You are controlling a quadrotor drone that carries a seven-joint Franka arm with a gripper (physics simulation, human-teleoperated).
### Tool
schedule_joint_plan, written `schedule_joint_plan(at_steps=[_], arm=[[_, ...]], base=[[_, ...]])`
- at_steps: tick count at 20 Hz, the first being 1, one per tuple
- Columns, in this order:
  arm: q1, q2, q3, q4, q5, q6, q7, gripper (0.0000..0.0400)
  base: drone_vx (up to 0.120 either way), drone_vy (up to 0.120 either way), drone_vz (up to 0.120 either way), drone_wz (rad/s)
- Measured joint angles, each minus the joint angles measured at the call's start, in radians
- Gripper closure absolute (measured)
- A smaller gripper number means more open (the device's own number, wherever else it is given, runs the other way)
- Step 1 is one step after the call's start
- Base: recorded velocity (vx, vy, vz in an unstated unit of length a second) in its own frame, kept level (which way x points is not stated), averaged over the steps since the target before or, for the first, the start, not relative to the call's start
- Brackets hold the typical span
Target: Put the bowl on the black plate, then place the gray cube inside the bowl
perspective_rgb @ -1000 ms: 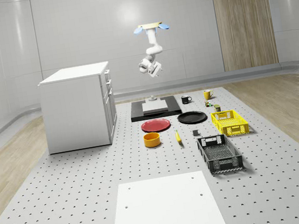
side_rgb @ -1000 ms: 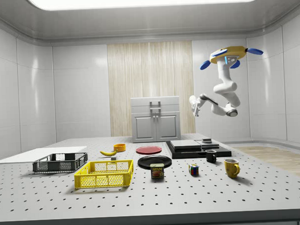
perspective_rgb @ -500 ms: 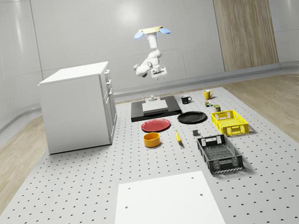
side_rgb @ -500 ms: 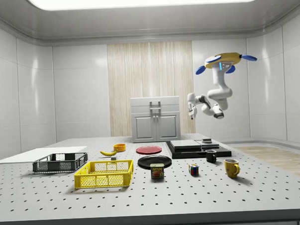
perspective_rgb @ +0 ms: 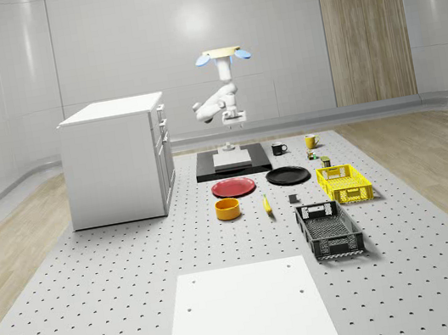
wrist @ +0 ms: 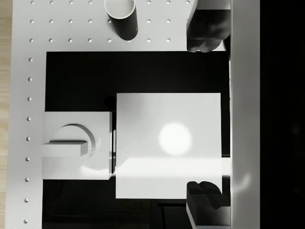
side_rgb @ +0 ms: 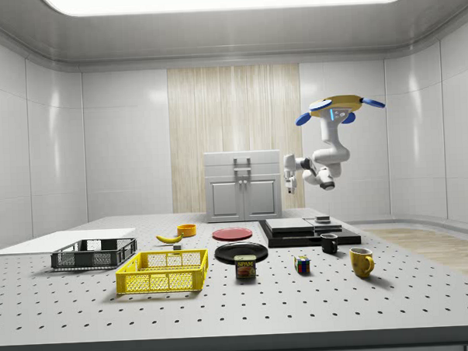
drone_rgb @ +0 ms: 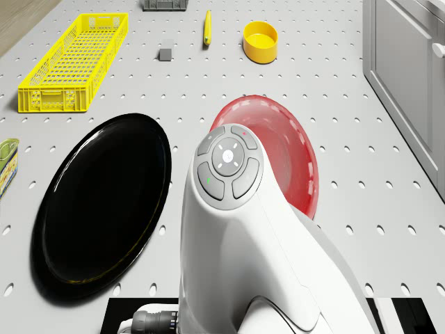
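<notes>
**Drone lower and nearer the cabinet, jaws wide over the black base**

Since the earlier frames the drone has dropped and shifted toward the whole-scene view's left; it hovers above the black base, gripper pointing down; the bowl sits on the table well nearer the camera, beside the red plate; the black plate lies bare.

Side view: the drone hovers high, gripper well above the base; bowl far to the left.

Drone view: the arm overlaps the red plate; black plate beside it; bowl and gray cube lie beyond, apart.

Wrist view: fingers spread wide, holding nothing; a white block between them, below.
</notes>
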Motion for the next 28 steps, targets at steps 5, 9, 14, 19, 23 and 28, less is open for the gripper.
schedule_joint_plan(at_steps=[5, 9, 14, 19, 23, 28], arm=[[-0.019, -0.029, 0.013, 0.001, 0.011, 0.018, 0.016, 0.0000], [-0.030, -0.050, 0.022, 0.003, 0.021, 0.035, 0.025, 0.0000], [-0.041, -0.076, 0.031, 0.004, 0.034, 0.057, 0.035, 0.0000], [-0.050, -0.101, 0.040, 0.006, 0.048, 0.080, 0.044, 0.0000], [-0.057, -0.121, 0.046, 0.008, 0.058, 0.097, 0.050, 0.0000], [-0.064, -0.144, 0.052, 0.009, 0.070, 0.119, 0.057, 0.0000]], base=[[0.120, 0.000, -0.072, 0.000], [0.120, -0.050, 0.000, 0.000], [0.120, -0.008, 0.000, 0.000], [0.120, 0.000, 0.000, 0.000], [0.120, 0.000, 0.000, 0.000], [0.120, 0.000, 0.000, 0.000]])
